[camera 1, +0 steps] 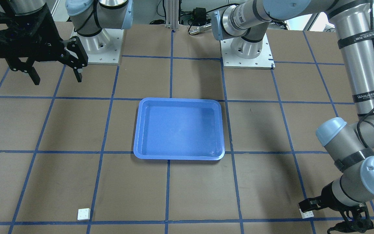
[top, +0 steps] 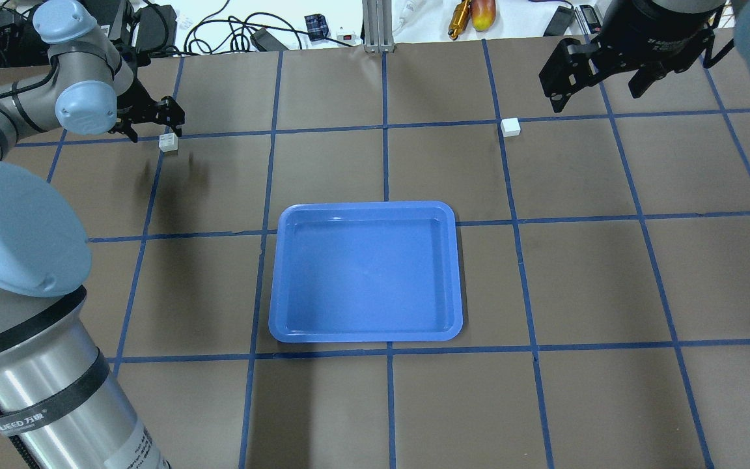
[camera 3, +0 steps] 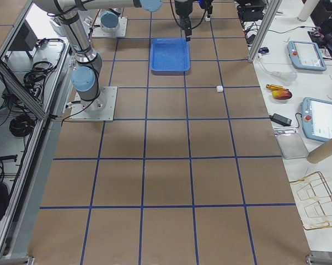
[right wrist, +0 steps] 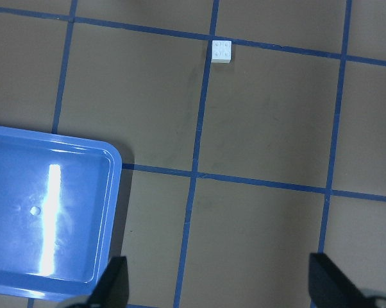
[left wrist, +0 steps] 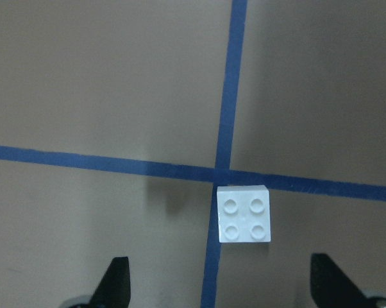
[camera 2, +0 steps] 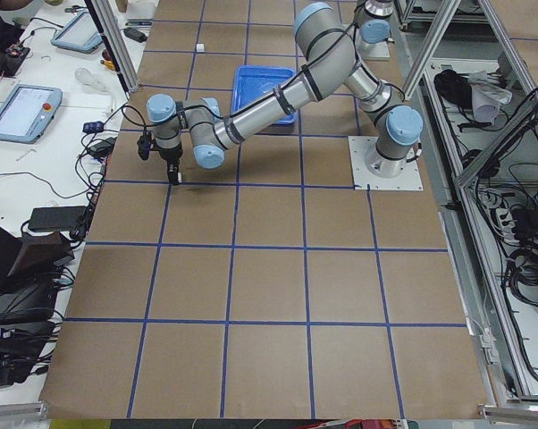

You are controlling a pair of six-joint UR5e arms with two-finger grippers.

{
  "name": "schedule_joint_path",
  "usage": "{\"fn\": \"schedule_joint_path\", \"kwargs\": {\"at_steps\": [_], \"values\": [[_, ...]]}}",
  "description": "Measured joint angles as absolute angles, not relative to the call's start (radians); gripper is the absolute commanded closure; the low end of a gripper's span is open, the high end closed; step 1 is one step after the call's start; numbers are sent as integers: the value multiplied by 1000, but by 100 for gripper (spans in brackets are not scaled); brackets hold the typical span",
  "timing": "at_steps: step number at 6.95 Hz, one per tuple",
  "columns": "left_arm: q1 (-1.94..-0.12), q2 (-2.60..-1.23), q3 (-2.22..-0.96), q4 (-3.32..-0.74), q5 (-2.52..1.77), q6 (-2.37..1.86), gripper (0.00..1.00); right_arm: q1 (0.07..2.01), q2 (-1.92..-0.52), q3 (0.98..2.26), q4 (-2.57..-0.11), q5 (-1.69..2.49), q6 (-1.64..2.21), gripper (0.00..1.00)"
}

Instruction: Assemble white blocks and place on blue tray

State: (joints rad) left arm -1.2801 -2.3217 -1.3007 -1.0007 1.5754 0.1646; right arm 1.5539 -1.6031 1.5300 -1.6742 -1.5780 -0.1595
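Note:
One white block lies on a blue tape crossing at the far left. My left gripper hovers low over it, open and empty. In the left wrist view the block lies studs up just ahead of the wide-apart fingertips. The other white block lies far right of centre, and also shows in the right wrist view. My right gripper is open, empty and raised beyond that block. The blue tray sits empty mid-table.
Blue tape lines divide the brown table into squares. The two arm bases stand at the robot's edge. Cables and tools lie beyond the far edge. Tablets lie on a side bench.

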Motion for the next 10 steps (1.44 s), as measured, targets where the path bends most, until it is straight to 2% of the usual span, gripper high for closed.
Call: {"fn": "schedule_joint_path", "kwargs": {"at_steps": [1, 2, 3, 4, 5, 6, 8, 10], "values": [[-1281, -2328, -1300, -1000, 1561, 164, 5, 1554, -1603, 1530, -1674, -1579, -160, 0], [-1281, -2335, -1298, -999, 1555, 172, 19, 1554, -1603, 1530, -1674, -1579, -160, 0], [-1281, -2343, -1294, -993, 1552, 183, 27, 1554, -1603, 1531, -1674, -1579, -160, 0], [-1281, -2350, -1292, -981, 1551, 194, 57, 1554, -1603, 1531, -1674, -1578, -160, 0], [-1281, -2354, -1293, -976, 1551, 201, 75, 1554, -1603, 1531, -1674, -1578, -161, 0], [-1281, -2355, -1293, -975, 1551, 206, 83, 1554, -1604, 1530, -1674, -1578, -161, 0], [-1281, -2353, -1289, -977, 1554, 213, 88, 1554, -1604, 1529, -1674, -1577, -161, 0], [-1289, -2331, -1290, -1004, 1557, 211, 88, 1552, -1599, 1529, -1678, -1578, -152, 0]]}}
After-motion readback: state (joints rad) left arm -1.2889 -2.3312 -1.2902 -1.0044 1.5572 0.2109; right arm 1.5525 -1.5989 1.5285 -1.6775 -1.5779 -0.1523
